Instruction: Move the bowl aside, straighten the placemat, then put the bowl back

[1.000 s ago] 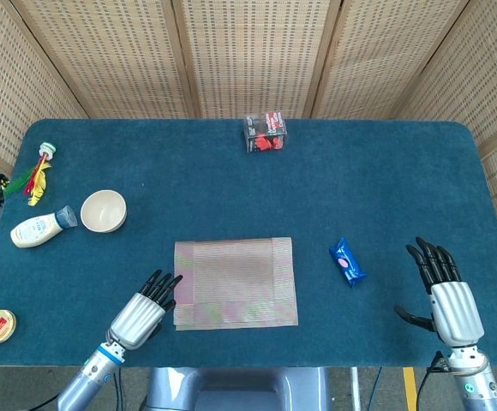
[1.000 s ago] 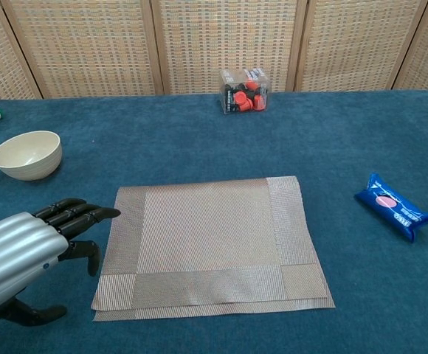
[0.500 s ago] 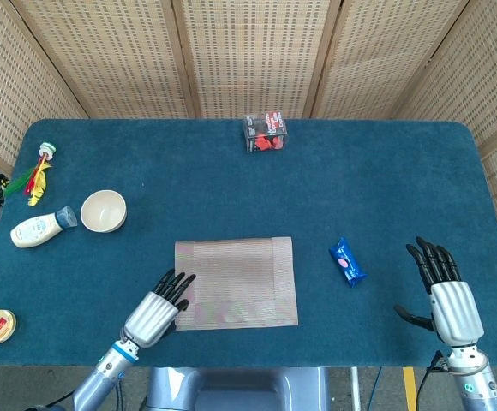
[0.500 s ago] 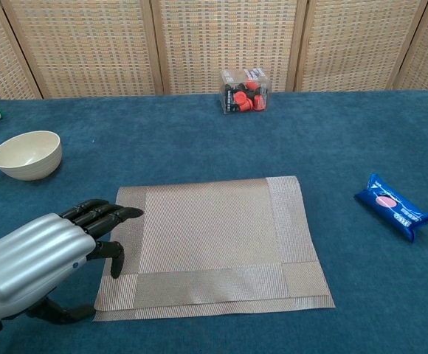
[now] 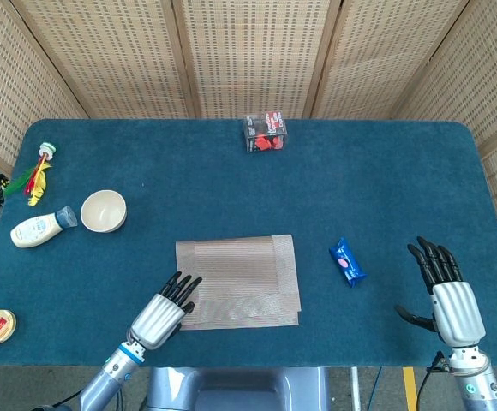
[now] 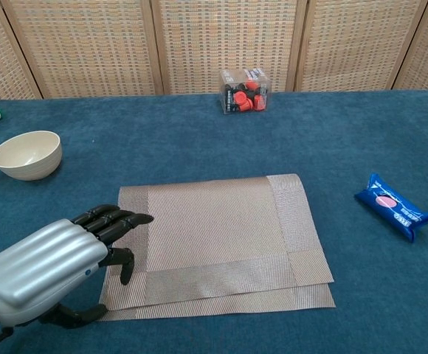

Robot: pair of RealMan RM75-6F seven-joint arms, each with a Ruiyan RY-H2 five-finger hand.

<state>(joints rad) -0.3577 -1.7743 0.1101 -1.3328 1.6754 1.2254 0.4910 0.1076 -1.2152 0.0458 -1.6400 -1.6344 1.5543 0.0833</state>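
The woven placemat (image 5: 238,281) lies near the front middle of the blue counter (image 5: 360,188), its near edge doubled so that a second layer shows along the front in the chest view. The left hand (image 6: 48,265) sits at the mat's 8 o'clock corner, fingers (image 6: 118,220) spread and stretched forward over the left border, thumb hanging down over the mat's near left corner; it holds nothing. Whether the fingers actually press the mat cannot be told.

The cream bowl (image 5: 104,211) stands upright at 10 o'clock from the mat, well apart from it, just beside a white squeeze bottle (image 5: 41,229) lying on its side at the bowl's 8 o'clock.

The right hand (image 5: 451,295) is held above the counter's near right corner, fingers wide apart and empty. A blue snack packet (image 5: 347,261) lies between it and the mat. A clear box of red pieces (image 5: 266,134) stands at the mat's 12 o'clock, near the far edge.
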